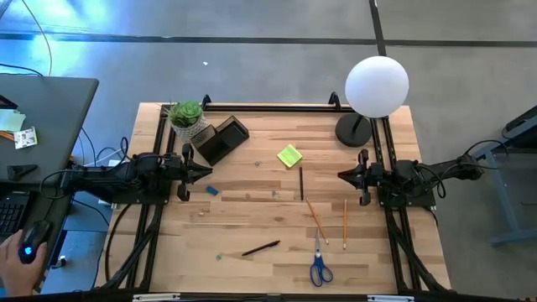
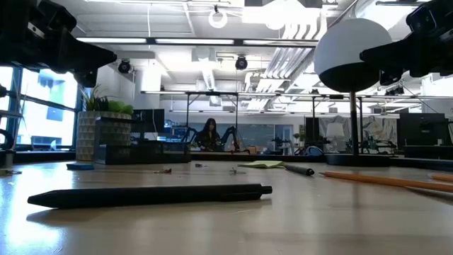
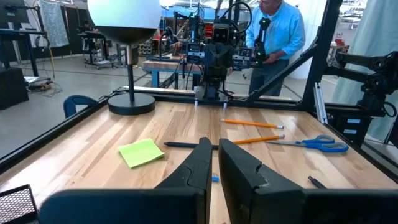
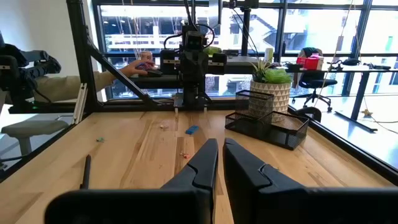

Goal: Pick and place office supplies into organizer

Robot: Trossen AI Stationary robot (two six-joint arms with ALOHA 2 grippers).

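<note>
The organizer (image 1: 222,138), a dark mesh box, stands at the table's far left. A yellow-green sticky pad (image 1: 289,156) lies mid-table. One dark pen (image 1: 301,183) lies just nearer than the pad. A second pen (image 1: 261,248) lies near the front edge. Two pencils (image 1: 316,221) (image 1: 344,223) and blue-handled scissors (image 1: 320,267) lie at the front right. A small blue eraser (image 1: 212,190) lies by the left arm. My left gripper (image 1: 207,173) (image 3: 212,144) hangs level and shut above the table's left side. My right gripper (image 1: 341,175) (image 4: 221,144) faces it from the right, also shut. Neither holds anything.
A white globe lamp (image 1: 377,86) on a black round base (image 1: 354,130) stands at the far right. A potted plant (image 1: 187,117) stands beside the organizer. A person's hand (image 1: 25,247) rests on a mouse at the desk left of the table. Another person (image 3: 277,37) stands beyond the right arm.
</note>
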